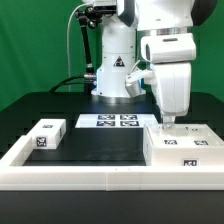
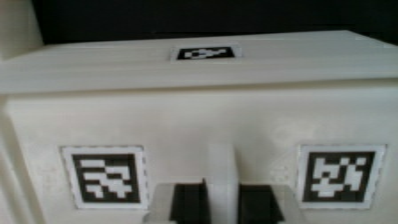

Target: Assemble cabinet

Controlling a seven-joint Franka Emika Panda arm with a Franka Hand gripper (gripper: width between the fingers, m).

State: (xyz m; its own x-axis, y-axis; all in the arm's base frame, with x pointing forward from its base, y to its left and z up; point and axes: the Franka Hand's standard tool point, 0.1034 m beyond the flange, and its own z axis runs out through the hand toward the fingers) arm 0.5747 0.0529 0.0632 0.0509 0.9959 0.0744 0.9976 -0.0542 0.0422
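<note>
The cabinet point(image 1: 186, 146) is a large white box with black-and-white tags, lying at the exterior view's right inside the border rail. My gripper point(image 1: 170, 122) reaches straight down onto a thin upright ridge between the tags on its top. In the wrist view the cabinet point(image 2: 196, 115) fills the picture, with a tag on either side of my gripper point(image 2: 221, 205). The two dark fingers point(image 2: 189, 206) stand close together with a narrow white strip of the cabinet between them. A small white tagged block point(image 1: 45, 135) lies at the exterior view's left, apart from the gripper.
The marker board point(image 1: 108, 121) lies flat on the black table in front of the robot base point(image 1: 115, 75). A long low white border rail point(image 1: 90, 176) runs along the front and up both sides.
</note>
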